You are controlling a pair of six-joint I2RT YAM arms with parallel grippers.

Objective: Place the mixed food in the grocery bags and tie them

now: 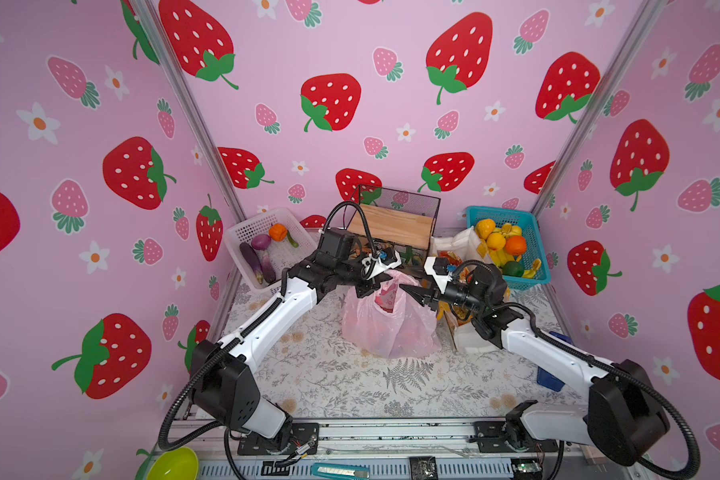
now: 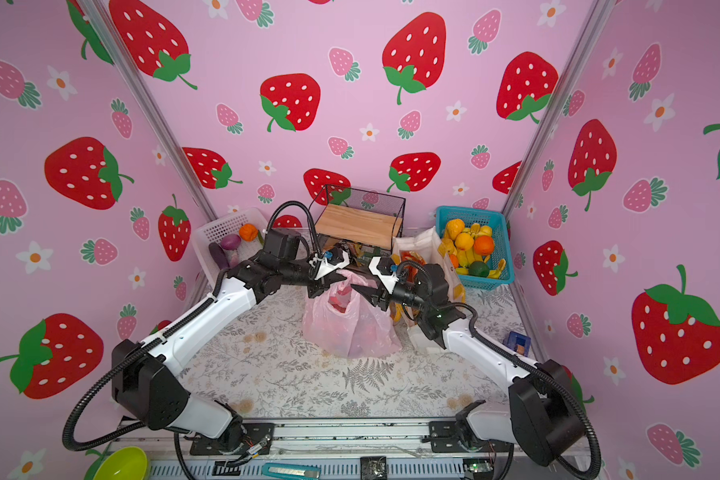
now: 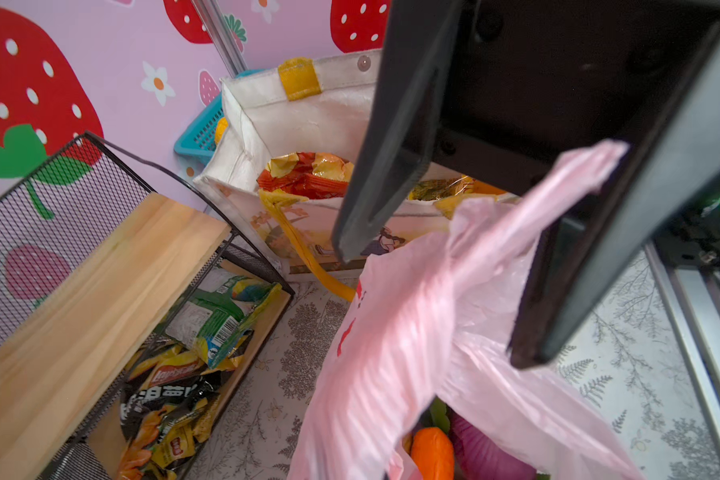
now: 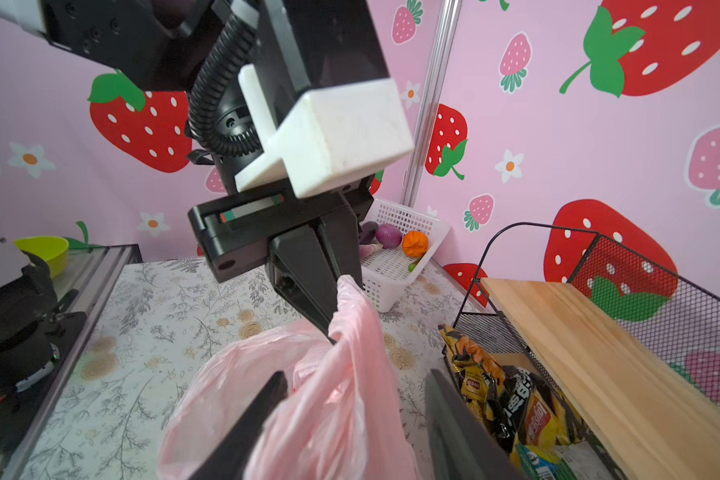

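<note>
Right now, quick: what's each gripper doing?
Left gripper: shut on a handle of the pink bag.
Right gripper: open, pink bag between its jaws.

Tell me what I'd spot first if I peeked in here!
Giant red strawberries cover the pink walls all around. In the middle of the flowery table, two robot arms meet over a pink bag, and the left gripper pinches its handle. At the back right sits a blue basket of yellow and orange fruit.

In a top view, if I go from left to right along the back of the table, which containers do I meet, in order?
white lattice basket → black mesh rack with a wooden shelf → white canvas tote → blue lattice basket. The pink bag overlaps the rack, so it is left out.
</note>
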